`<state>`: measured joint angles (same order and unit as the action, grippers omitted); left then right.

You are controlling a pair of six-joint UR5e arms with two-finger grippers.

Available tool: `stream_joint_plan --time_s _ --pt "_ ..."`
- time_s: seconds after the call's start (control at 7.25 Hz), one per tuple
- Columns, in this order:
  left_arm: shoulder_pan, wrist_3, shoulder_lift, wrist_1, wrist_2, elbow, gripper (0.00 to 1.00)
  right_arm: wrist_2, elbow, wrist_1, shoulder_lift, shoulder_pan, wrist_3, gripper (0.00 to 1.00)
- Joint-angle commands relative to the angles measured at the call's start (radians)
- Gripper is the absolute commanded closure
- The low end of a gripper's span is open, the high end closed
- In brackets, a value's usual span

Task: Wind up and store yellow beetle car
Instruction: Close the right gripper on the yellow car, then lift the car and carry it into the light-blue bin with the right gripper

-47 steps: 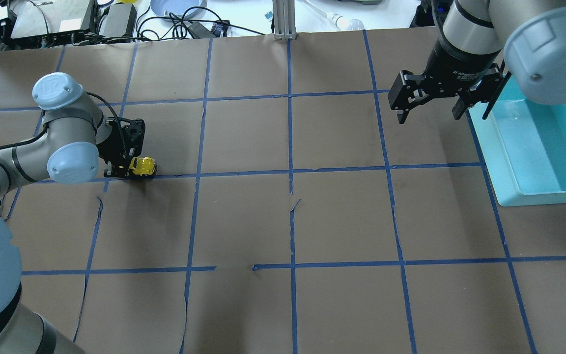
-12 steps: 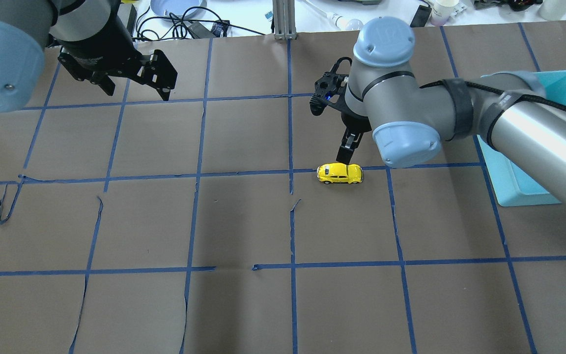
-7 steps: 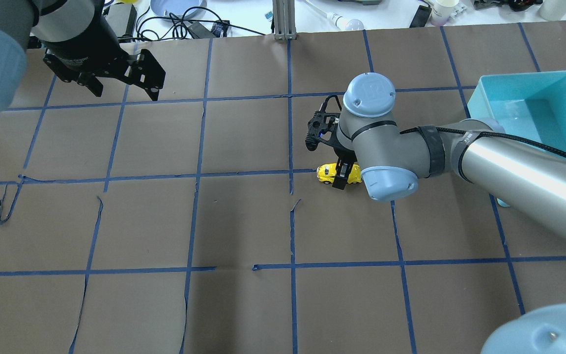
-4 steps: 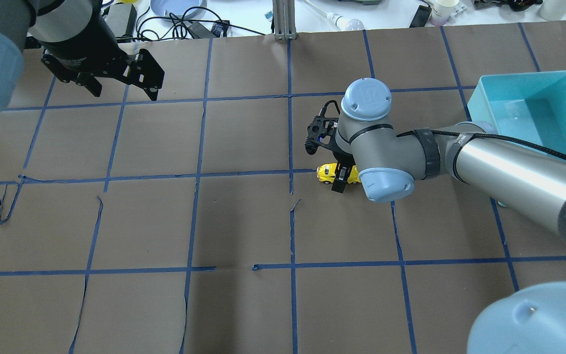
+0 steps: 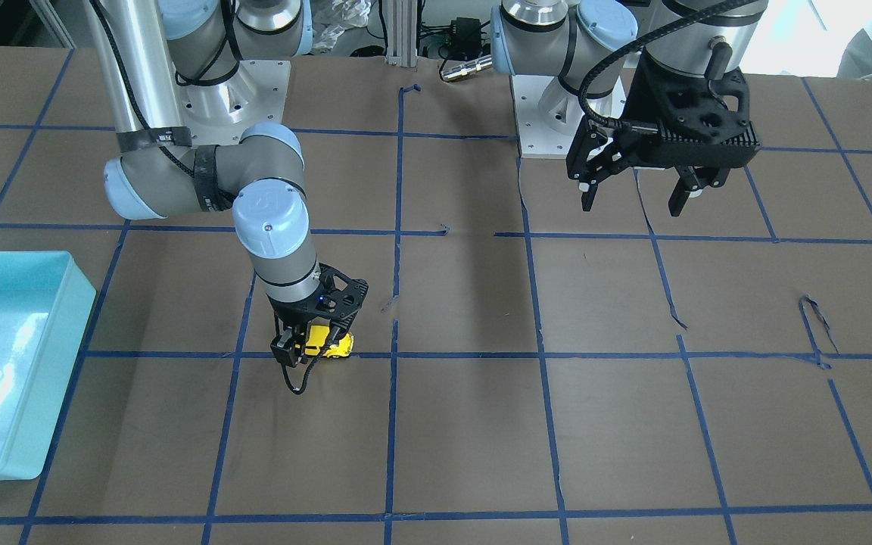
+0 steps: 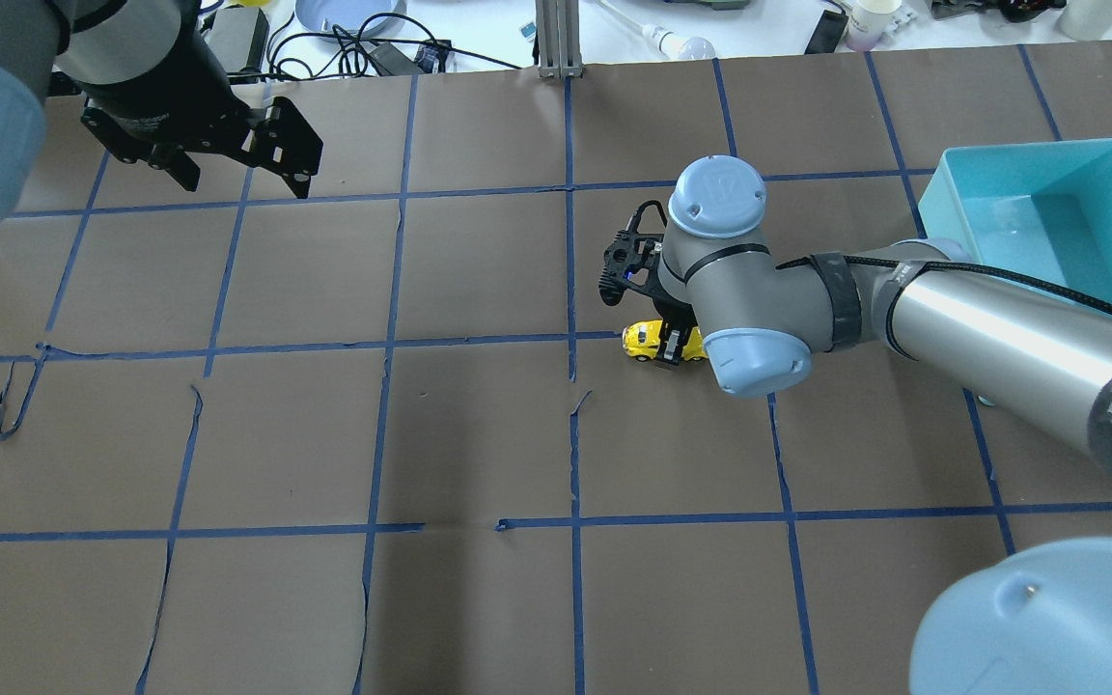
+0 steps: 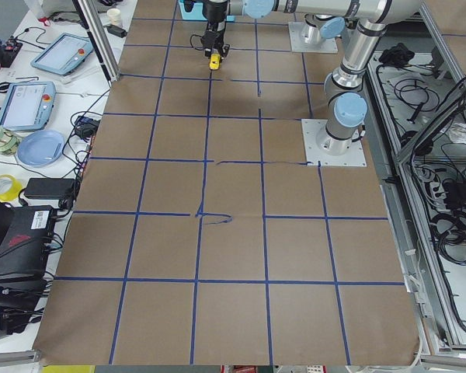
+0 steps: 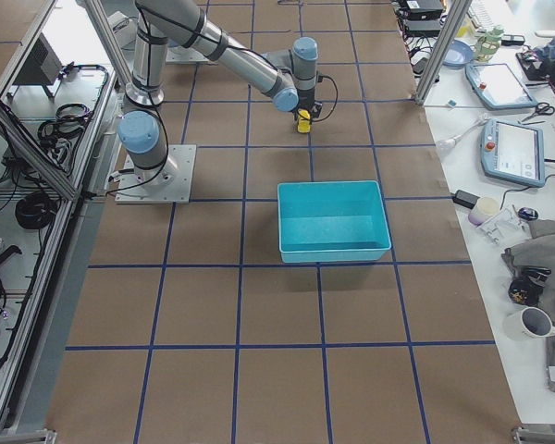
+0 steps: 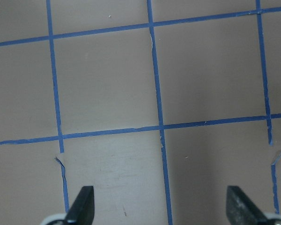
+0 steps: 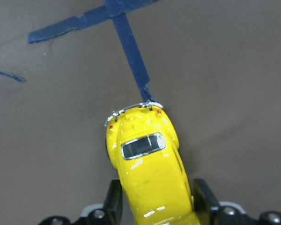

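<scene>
The car (image 6: 651, 339) sits near the middle of the table (image 6: 479, 444), on a blue tape (image 6: 479, 340) line just beside a crossing of two lines. In the right wrist view its wheels look down on the brown paper. Its rear end, with the small window, red lights and chrome bumper, points away from the camera and touches the end of a tape strip.

The right gripper (image 6: 672, 347) stands over the car, pointing straight down, its wrist hiding part of the yellow body in the overhead view. Its two dark fingers (image 10: 113, 201) flank the car's sides, one at each flank, closing on the body between them. The front-facing view shows the same: the car (image 5: 328, 345) low in the right gripper (image 5: 307, 350), right at the tape line.

The teal bin (image 6: 1048, 154) stands on the table on the robot's right, well apart from the car, with the right arm's long forearm passing in front of its near corner.

The left gripper (image 6: 242, 179) hangs above the far left part of the table, well apart from everything else. Its jaws are spread wide, and the left wrist view shows only paper and tape between the two tips.
</scene>
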<state>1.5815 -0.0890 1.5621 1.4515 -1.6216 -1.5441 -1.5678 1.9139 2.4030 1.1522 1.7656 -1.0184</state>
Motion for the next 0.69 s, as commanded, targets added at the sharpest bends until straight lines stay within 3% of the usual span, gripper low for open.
stream_joint_plan --time_s 0.0,0.28,0.55 --pt "0.000 0.000 -0.002 0.001 0.000 -0.001 0.00 -0.003 -0.039 -0.042 0.010 -0.001 -0.003 1.00" --pt "-0.003 -0.002 -0.001 0.000 0.000 -0.001 0.00 -0.001 -0.181 -0.248 0.042 -0.067 -0.006 1.00" --pt "0.000 0.003 -0.002 0.003 0.000 -0.001 0.00 -0.012 -0.353 -0.521 0.136 -0.209 -0.108 1.00"
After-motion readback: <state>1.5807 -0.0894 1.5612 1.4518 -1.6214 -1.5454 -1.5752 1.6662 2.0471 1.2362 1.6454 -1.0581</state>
